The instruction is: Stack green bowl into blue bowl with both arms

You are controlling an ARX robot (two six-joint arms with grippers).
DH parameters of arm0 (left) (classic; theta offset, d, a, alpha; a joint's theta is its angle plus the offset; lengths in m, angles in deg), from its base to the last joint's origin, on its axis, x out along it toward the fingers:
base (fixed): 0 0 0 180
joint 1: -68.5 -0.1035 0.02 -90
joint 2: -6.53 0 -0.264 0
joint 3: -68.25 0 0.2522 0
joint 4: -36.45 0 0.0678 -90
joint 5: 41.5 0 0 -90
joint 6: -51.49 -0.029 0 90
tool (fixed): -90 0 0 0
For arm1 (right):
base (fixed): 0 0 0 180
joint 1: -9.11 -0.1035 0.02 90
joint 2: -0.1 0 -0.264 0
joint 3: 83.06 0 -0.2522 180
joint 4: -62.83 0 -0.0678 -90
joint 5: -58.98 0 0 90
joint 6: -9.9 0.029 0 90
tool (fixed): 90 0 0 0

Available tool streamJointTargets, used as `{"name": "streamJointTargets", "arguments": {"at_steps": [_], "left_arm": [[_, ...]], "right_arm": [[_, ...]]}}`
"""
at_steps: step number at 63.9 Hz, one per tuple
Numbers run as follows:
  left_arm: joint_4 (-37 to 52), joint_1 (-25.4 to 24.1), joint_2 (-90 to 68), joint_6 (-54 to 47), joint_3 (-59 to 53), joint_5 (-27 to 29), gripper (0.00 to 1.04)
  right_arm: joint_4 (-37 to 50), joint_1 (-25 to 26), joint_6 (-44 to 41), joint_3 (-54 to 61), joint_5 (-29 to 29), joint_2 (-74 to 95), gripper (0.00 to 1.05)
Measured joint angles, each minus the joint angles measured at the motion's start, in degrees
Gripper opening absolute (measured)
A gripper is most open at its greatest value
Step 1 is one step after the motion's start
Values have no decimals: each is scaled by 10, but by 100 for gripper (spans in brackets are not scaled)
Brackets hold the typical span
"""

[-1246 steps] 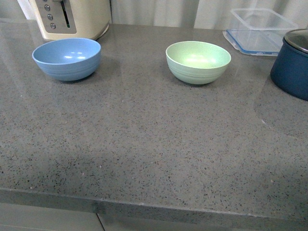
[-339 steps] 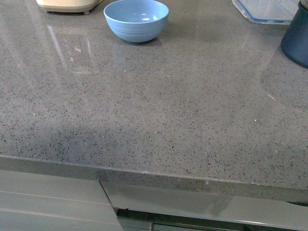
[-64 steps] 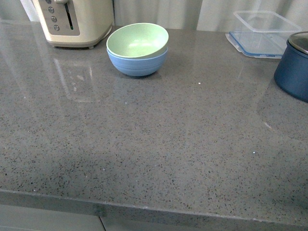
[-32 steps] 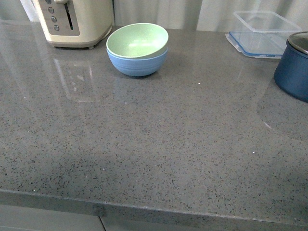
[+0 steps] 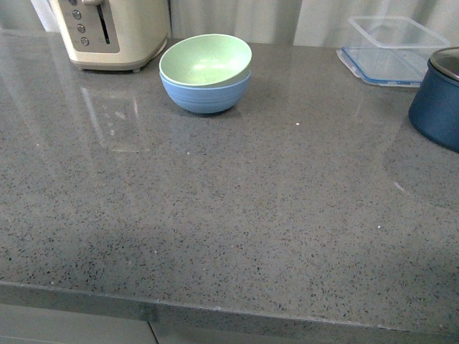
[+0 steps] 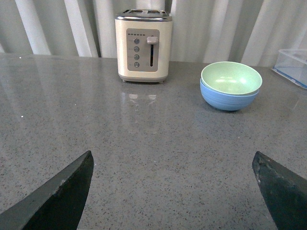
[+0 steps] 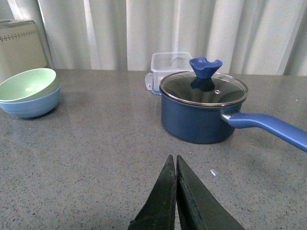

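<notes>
Near: my left gripper hangs over bare counter with fingers spread wide, holding nothing; my right gripper has its fingers pressed together, also empty, with the navy pot beyond it. Far: green bowl sits nested in blue bowl beside the toaster, both untouched by me, a lidded clear container off at the back; stacking looks done, nothing left but perhaps pulling the arms home

No text, brand or number can be read anywhere. The toaster has small marks above its buttons, too small to make out.
</notes>
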Motion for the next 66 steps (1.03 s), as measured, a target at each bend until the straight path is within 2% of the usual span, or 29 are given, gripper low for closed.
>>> {"name": "streamJointTargets", "arguments": {"at_steps": [8,12,40,42,47,66], "left_arm": [[0,0,0,0,0,0,98],[0,0,0,0,0,0,98],[0,0,0,0,0,0,98],[0,0,0,0,0,0,98],[0,0,0,0,0,0,98],[0,0,0,0,0,0,98]], "right_arm": [[0,0,-1,0,0,0,2],[0,0,-1,0,0,0,18],[0,0,-1,0,0,0,94],[0,0,0,0,0,0,97],[0,0,0,0,0,0,94],[0,0,0,0,0,0,95]]}}
